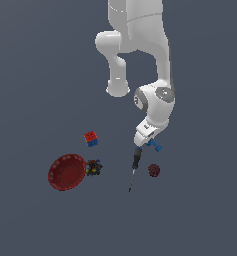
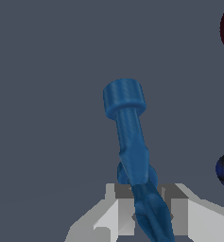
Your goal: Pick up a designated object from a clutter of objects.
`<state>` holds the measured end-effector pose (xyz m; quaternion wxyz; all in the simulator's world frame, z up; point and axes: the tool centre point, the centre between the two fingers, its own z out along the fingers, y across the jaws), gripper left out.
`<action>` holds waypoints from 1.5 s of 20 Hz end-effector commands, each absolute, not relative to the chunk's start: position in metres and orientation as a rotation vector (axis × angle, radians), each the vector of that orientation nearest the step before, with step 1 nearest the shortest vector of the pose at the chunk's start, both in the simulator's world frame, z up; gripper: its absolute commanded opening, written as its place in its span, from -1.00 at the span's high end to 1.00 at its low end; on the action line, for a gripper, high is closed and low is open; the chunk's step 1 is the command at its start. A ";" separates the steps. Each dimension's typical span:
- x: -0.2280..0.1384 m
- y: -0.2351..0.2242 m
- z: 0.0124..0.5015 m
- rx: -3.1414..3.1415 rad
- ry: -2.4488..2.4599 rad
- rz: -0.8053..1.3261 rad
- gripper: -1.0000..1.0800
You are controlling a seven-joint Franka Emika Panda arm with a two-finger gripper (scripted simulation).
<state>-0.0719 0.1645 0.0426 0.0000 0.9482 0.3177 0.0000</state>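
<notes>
Wrist view: my gripper is clamped on the blue piece, its wider capped end pointing away from the fingers. Exterior view: it is held up beyond the black-handled screwdriver and the dark-red ball.

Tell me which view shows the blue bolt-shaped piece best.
Wrist view: the blue piece fills the frame, its round head and shaft clear, running down between the gripper fingers. In the exterior view it is only a small blue speck beside the gripper, shape unreadable.
</notes>
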 end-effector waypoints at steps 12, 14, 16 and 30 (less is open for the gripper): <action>-0.068 0.162 0.064 2.978 0.999 0.000 1.00; -0.066 0.160 0.074 2.978 0.999 0.000 1.00; -0.064 0.159 0.086 2.978 0.999 0.000 1.00; -0.040 0.144 0.213 2.981 1.004 0.000 1.00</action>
